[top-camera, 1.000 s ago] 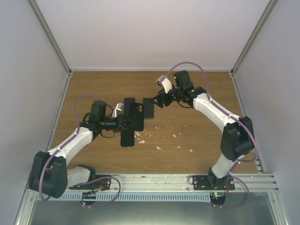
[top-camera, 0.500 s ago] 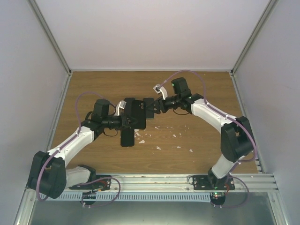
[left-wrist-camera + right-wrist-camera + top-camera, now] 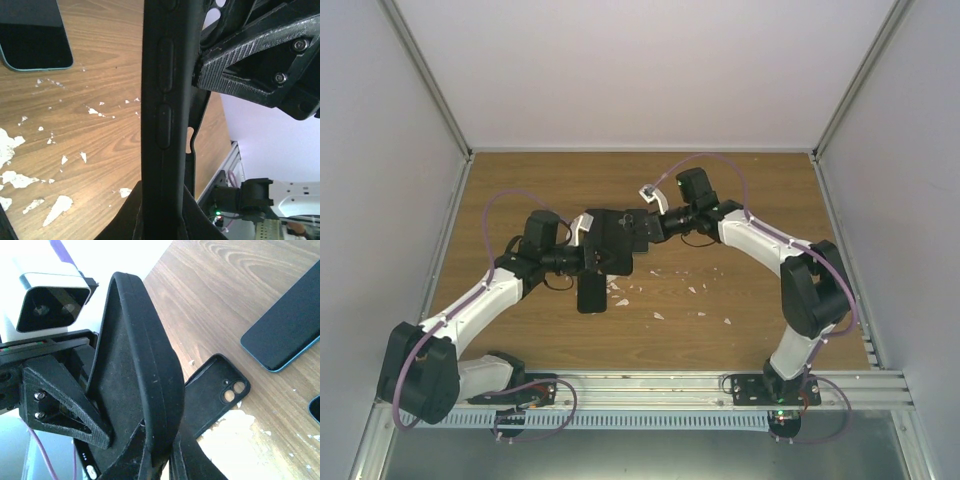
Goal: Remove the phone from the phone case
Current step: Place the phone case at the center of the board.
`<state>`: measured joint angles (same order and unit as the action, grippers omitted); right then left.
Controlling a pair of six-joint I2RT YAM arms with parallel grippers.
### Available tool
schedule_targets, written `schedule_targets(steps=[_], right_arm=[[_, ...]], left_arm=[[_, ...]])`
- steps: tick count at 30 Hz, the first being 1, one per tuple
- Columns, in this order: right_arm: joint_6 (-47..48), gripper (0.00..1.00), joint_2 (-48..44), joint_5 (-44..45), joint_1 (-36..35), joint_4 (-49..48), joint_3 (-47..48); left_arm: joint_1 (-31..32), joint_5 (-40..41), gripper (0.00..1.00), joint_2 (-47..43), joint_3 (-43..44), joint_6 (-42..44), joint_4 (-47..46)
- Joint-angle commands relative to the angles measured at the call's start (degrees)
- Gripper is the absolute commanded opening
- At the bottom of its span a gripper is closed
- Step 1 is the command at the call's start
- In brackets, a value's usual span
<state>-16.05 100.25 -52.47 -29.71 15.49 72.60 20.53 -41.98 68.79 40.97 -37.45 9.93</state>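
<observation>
A black phone case hangs above the middle of the table, held from both ends. My left gripper is shut on its left end, and in the left wrist view the case's edge with two side buttons rises straight out of the left gripper. My right gripper is shut on the opposite rim. The right wrist view shows that rim bowed outward above the right gripper. No phone is inside the case.
A dark phone with a teal rim lies flat on the wood below the right gripper; the wrist views also show this phone. An empty black case with camera holes lies beneath the held one. White scuffs mark the table.
My right gripper has moved left to the case and shut on its rim. The left arm has carried the case slightly toward the right arm.
</observation>
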Motion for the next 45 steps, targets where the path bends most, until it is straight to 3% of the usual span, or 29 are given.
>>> schedule_targets(steps=[1, 6, 8, 11, 21, 45], right_arm=[[-1.3, 0.0, -1.1, -2.1, -0.5, -3.1, -3.8], [-2.8, 0.0, -2.0, -2.9, -0.4, -5.1, -8.0], [-3.3, 0.0, -1.7, -3.2, -0.3, -5.5, -9.2], [-4.3, 0.01, -0.5, -4.7, -0.1, -6.6, -10.9], [-6.6, 0.01, 5.7, -5.4, 0.3, -7.3, -13.0], [-0.1, 0.08, 15.4, 2.4, 1.9, 5.8, -7.5]], left_arm=[[-0.3, 2.2, 0.1, -1.6, 1.3, 2.0, -0.9], [-2.2, 5.1, 0.7, -2.3, 2.0, 4.0, 1.3], [-3.3, 6.3, 0.82, -2.4, 2.9, 5.0, 2.4], [-4.6, 8.5, 0.92, -2.0, 5.0, 6.5, 3.6], [-7.5, 8.1, 0.94, 0.4, 8.2, 7.2, 4.1], [-8.4, 6.3, 0.95, 3.4, 8.4, 6.6, 2.5]])
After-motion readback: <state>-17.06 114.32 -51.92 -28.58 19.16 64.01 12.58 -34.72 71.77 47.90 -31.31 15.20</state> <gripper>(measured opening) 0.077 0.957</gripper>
